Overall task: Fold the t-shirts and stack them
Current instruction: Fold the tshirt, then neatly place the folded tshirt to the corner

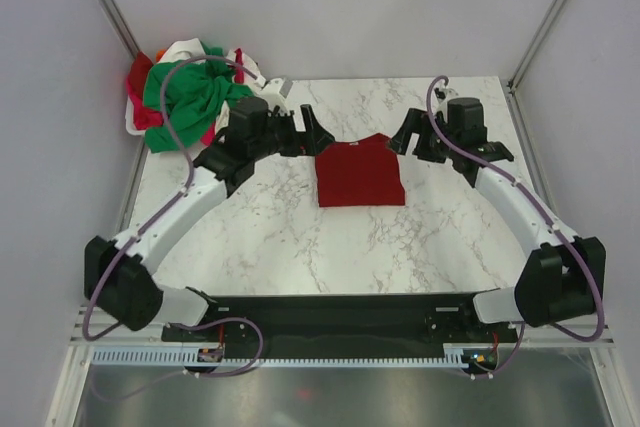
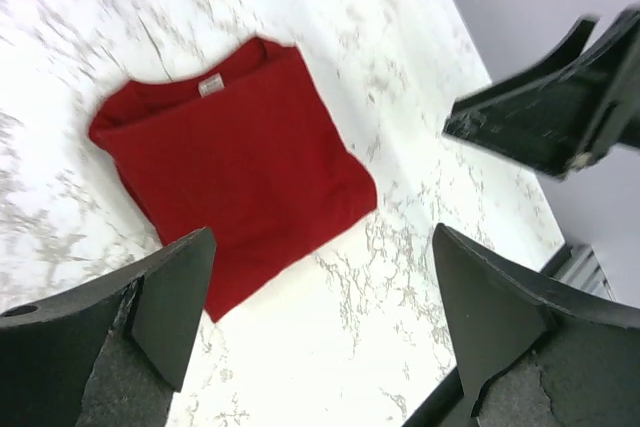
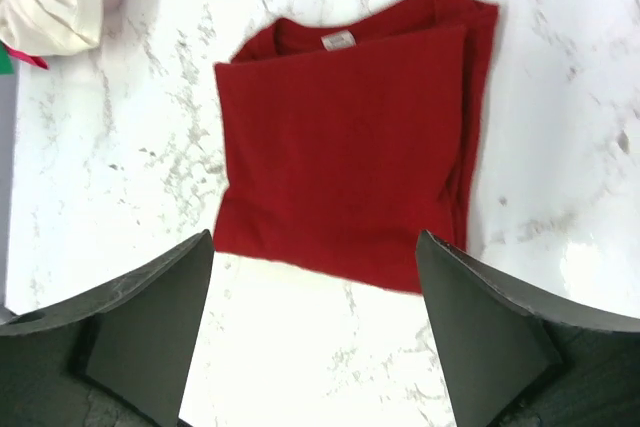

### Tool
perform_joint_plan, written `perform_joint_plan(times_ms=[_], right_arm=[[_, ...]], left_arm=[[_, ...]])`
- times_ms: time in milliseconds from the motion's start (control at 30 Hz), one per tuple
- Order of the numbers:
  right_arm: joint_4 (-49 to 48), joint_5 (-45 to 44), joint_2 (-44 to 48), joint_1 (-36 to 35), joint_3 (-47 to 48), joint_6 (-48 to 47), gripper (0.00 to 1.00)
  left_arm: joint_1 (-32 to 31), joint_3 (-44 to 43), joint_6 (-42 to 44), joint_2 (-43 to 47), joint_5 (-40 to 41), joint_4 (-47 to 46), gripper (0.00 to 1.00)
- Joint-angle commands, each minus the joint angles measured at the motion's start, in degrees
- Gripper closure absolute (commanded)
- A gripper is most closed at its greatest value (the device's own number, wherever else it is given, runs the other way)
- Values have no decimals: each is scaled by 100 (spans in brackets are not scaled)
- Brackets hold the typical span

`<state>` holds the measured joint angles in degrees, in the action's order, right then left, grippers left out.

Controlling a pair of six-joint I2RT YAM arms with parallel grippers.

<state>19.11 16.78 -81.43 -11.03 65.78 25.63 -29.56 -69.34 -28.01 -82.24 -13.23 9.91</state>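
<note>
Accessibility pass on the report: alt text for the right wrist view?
A dark red t-shirt, folded into a rough rectangle with its white neck tag showing, lies flat on the marble table. The open right end effector frames its lower edge, holding nothing.

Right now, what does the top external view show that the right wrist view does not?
Only top external: the left gripper, open, and the whole crumpled pile of cloth shirts, bright green on top. Both: the small white tag at the collar, the folded dark red cloth t-shirt flat on the white marble table, and the open right gripper.
</note>
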Motion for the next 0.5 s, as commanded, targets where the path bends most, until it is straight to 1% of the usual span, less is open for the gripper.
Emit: perform_joint_plan(times_ms=[0,67,100,200,333,467], right_arm=[[585,-482,241,22,-644,-111,9],[576,-570,346,22,-1003,-119,9],[576,-614,364,22,-1084,-119,9],[480,-623,356,30,-1339,-50,9],[269,-623,224,30,-1498,100,9],[-48,-500,-153,30,-1594,206,10]], left_arm=[[64,340,551,872,549,555,2],[73,544,682,1252,681,626,0],[82,710,779,1558,830,748,0],[82,931,972,2043,1173,976,0],[82,1089,1323,2448,1569,1188,0],[82,1317,1517,2704,1911,1224,0]])
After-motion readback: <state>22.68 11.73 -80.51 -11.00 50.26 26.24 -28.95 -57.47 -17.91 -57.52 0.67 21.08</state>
